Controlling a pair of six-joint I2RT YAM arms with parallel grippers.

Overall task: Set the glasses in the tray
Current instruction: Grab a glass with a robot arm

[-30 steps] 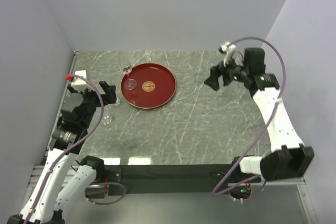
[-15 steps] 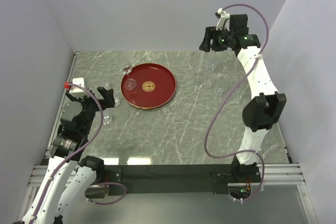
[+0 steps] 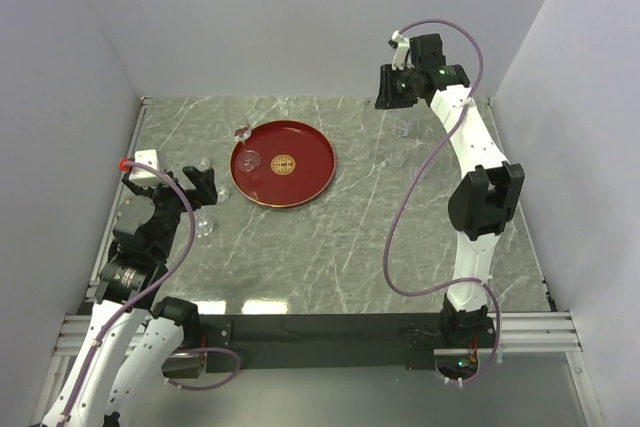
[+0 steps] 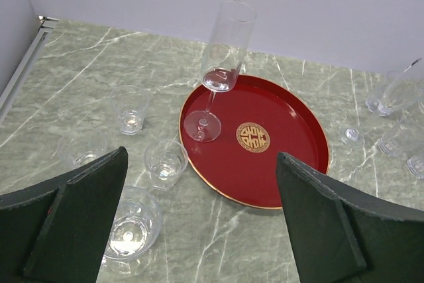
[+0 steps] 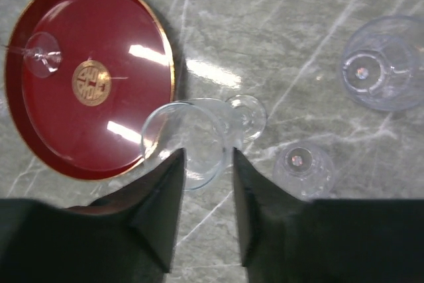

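Note:
The dark-red tray (image 3: pixel 312 150) (image 4: pixel 285 120) (image 5: pixel 50 114) lies at the table's back left. One tall narrow glass (image 4: pixel 223 51) stands upright in it. Several clear tumblers (image 4: pixel 165 162) (image 3: pixel 204 227) sit on the marble just left of the tray. My left gripper (image 4: pixel 202 160) (image 3: pixel 203 183) hangs open and empty over them. My right gripper (image 3: pixel 388 87) (image 5: pixel 207 154) is raised high over the right group of glasses. Its fingers are narrowly apart and closing on a stemmed glass (image 5: pixel 192 130) (image 3: pixel 402 128). Two other glasses, a small one (image 5: pixel 301 167) and a wider one (image 5: pixel 381 71), stand beside it.
A white box (image 3: pixel 150 159) sits on the left arm's wrist. Grey walls close the back and both sides. The right arm's purple cable (image 3: pixel 415 187) loops down over the marble right of the tray.
My right arm moved toward the back wall and came down a little, and its jaws narrowed. The left gripper shifted slightly and stayed open.

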